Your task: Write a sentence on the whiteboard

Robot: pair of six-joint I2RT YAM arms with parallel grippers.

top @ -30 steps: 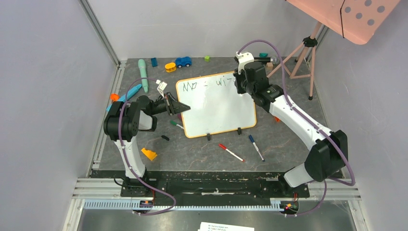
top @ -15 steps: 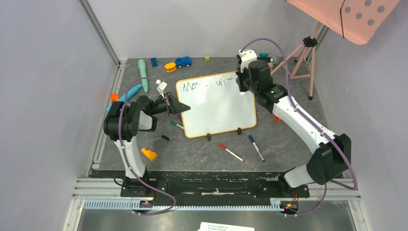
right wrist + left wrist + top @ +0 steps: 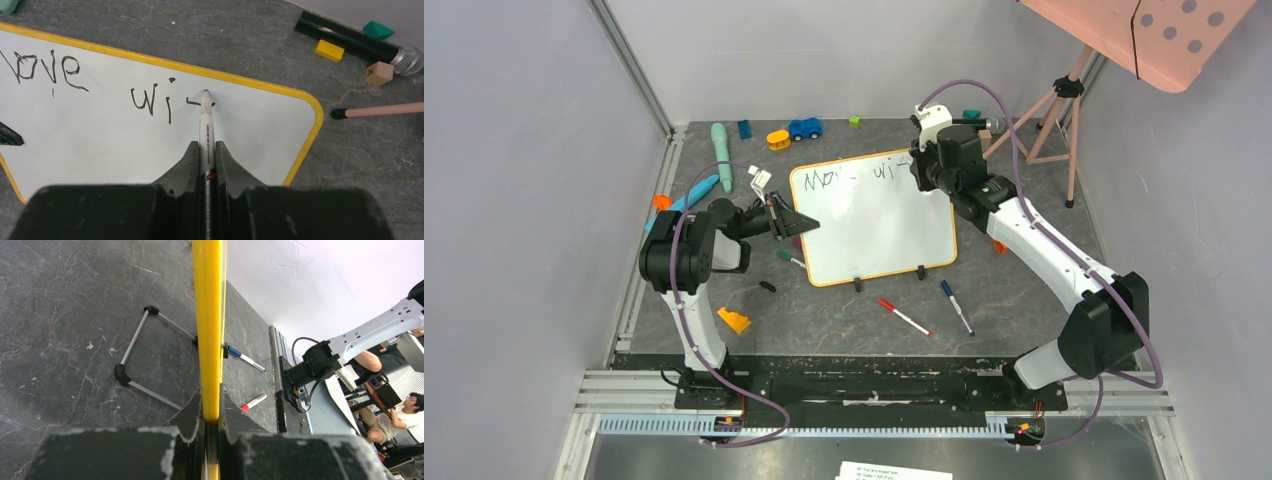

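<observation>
Right gripper (image 3: 206,144): the fingers are being kept clenched on a black-and-white marker (image 3: 205,120), which is being gripped along the barrel with no gap showing on either side. In the right wrist view the marker's long axis is running from 6 to 12 o'clock, and its tip is being pressed onto the whiteboard (image 3: 874,230) just inside the far frame, at the end of a short fresh stroke.

Left gripper (image 3: 211,396): the fingers are being held closed on the board's orange-yellow frame. The rim is being pinched edge-on at the board's 9 o'clock side.

The whiteboard is being shown at mid-table between the two arms — a white rectangle with rounded corners and a thin orange frame. Two small black feet are sitting along its near edge, and a wire leg is being seen beneath it from the left wrist. In the top view its long axis is lying roughly from 9 to 3 o'clock, with the 3 o'clock end turned slightly away from the bases. The face is propped at a tilt, not lying flat.

The sentence (image 3: 169,112) is being laid down in one row along the far edge, in thin, wobbly dark letters. It is being read as "Move", a gap, then "wi" — the marker tip is touching just to the 3 o'clock side of the last letter.
</observation>
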